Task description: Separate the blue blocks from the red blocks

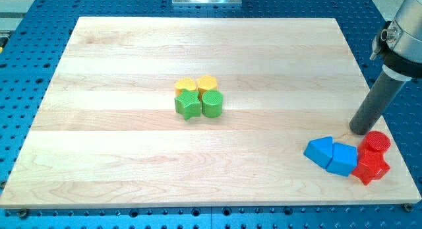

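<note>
Two blue blocks lie at the view's lower right: a blue triangular block (320,150) and a blue cube-like block (343,158), touching each other. Right against them are two red blocks: a red cylinder (378,142) and a red star-shaped block (372,167) below it. The blue cube touches the red star. My tip (361,130) rests on the board just above the cluster, up and left of the red cylinder and above the blue cube, a small gap from both.
A cluster of two yellow blocks (196,84), a green star (188,105) and a green cylinder (212,104) sits near the board's middle. The wooden board (119,156) lies on a blue perforated table; the red blocks are near its right edge.
</note>
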Controlling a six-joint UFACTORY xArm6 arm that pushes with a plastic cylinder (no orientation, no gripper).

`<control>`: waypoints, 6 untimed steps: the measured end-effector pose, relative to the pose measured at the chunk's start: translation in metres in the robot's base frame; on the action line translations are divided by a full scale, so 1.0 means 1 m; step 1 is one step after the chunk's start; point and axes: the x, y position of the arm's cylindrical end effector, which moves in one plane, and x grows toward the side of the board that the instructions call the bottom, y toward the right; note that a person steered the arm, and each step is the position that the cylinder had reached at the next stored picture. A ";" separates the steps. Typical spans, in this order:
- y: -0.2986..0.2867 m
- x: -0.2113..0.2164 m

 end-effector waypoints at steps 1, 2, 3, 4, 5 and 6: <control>0.001 0.000; -0.001 0.000; -0.018 -0.002; -0.041 -0.026; -0.044 -0.029; -0.053 -0.029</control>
